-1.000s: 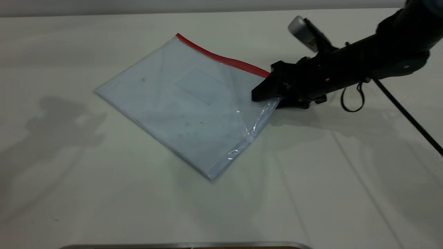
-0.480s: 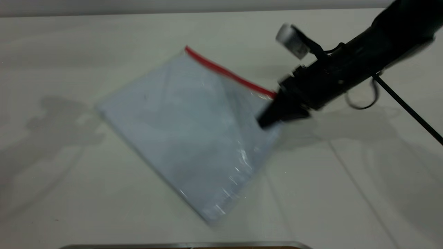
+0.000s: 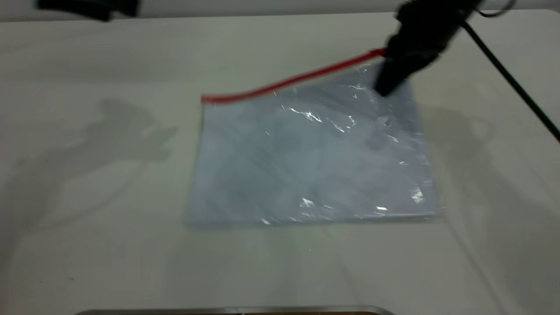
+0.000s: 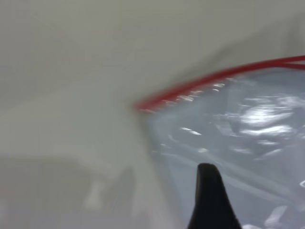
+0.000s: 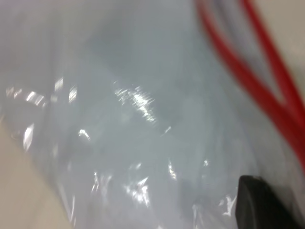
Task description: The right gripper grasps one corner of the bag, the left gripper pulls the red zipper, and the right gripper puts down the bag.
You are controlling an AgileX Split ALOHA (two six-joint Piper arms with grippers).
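Note:
The bag [image 3: 306,157] is a clear pouch with a pale sheet inside. It hangs tilted, with its lower edge on the table. The red zipper [image 3: 288,82] runs along its raised top edge. My right gripper [image 3: 387,85] is shut on the bag's upper right corner, beside the zipper's end, and holds it up. My left gripper [image 3: 87,6] is high at the far left, apart from the bag. The left wrist view shows the zipper's free end [image 4: 157,100] and the bag's corner [image 4: 248,133]. The right wrist view shows the plastic [image 5: 119,119] and the red strip [image 5: 238,62] up close.
The right arm's black cable [image 3: 512,83] trails down to the right. A metal edge [image 3: 236,309] lies along the table's front. The white table [image 3: 87,218] is bare to the left of and in front of the bag.
My right gripper has risen and moved a little to the right with the bag's corner. The bag has swung round and lifted. My left gripper has come into view at the top left.

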